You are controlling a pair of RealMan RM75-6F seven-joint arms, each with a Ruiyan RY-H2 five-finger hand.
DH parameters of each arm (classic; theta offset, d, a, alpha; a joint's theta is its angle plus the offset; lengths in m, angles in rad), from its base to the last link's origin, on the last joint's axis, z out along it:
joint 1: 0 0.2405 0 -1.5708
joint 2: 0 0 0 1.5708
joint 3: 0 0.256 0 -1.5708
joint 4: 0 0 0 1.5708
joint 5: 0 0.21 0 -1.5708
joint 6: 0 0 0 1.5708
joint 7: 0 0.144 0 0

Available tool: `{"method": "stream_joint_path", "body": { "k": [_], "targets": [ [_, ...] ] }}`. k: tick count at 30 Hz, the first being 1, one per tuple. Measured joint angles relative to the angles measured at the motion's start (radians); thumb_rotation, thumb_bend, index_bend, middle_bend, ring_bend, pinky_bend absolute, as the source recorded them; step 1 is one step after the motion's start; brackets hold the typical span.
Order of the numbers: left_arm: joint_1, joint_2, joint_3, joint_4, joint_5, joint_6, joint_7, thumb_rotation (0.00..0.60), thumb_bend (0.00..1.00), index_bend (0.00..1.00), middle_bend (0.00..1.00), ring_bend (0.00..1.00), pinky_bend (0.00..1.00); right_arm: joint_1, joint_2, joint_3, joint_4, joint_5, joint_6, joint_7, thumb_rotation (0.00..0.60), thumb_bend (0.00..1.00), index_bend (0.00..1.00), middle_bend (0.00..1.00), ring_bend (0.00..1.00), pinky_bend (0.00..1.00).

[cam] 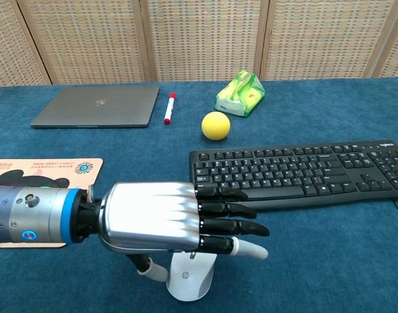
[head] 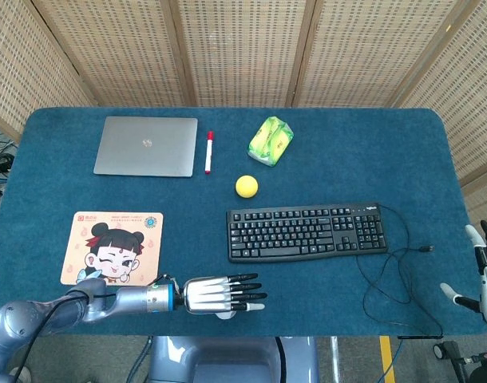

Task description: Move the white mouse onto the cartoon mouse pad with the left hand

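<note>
White mouse [cam: 189, 282] sits under my left hand [cam: 176, 216], whose flat, spread fingers hold nothing; it looks light, hard and slick, so I'd cup its sides.

Lighting: bright, even, diffuse; both views well exposed. Shadows: soft, faint; small dark patch under left hand [cam: 166, 218] toward 6 o'clock in chest view. Glare: streaked highlights on hand's metal back; mild sheen on laptop [head: 146, 146] lid. Focus: sharp throughout head view; chest view slightly soft on near forearm at 9 o'clock. Distortion: table [head: 347, 144] edges converge in head view, mild wide-angle
</note>
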Motion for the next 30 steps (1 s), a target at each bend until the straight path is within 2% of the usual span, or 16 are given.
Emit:
{"method": "stream_joint_path", "body": {
  "k": [6,11,20,25,30],
  "targets": [
    [-0.051,-0.021,-0.031,-0.057,-0.031,-0.048,0.015,0.600,0.00,0.00,0.00,0.00,0.00,-0.003,0.005,0.005,0.004,0.012,0.002,0.015,0.600,0.05,0.04,0.00,0.00,0.00],
    [-0.084,0.024,-0.021,-0.088,-0.027,-0.079,0.022,0.600,0.00,0.00,0.00,0.00,0.01,-0.004,0.009,0.009,0.011,0.027,-0.003,0.030,0.600,0.05,0.04,0.00,0.00,0.00],
    [-0.133,0.133,-0.008,-0.203,-0.074,-0.161,-0.018,0.600,0.00,0.00,0.00,0.04,0.16,0.000,0.009,0.014,0.016,0.043,-0.017,0.039,0.600,0.05,0.04,0.00,0.00,0.00],
    [-0.155,0.151,-0.017,-0.277,-0.123,-0.241,-0.034,0.600,0.01,0.05,0.00,0.06,0.20,0.004,0.008,0.016,0.020,0.052,-0.026,0.038,0.600,0.05,0.04,0.00,0.00,0.00],
    [-0.177,0.152,-0.030,-0.313,-0.167,-0.320,-0.018,0.600,0.01,0.13,0.05,0.13,0.23,0.004,0.008,0.019,0.026,0.062,-0.032,0.046,0.600,0.05,0.04,0.00,0.00,0.00]
  ]
}}
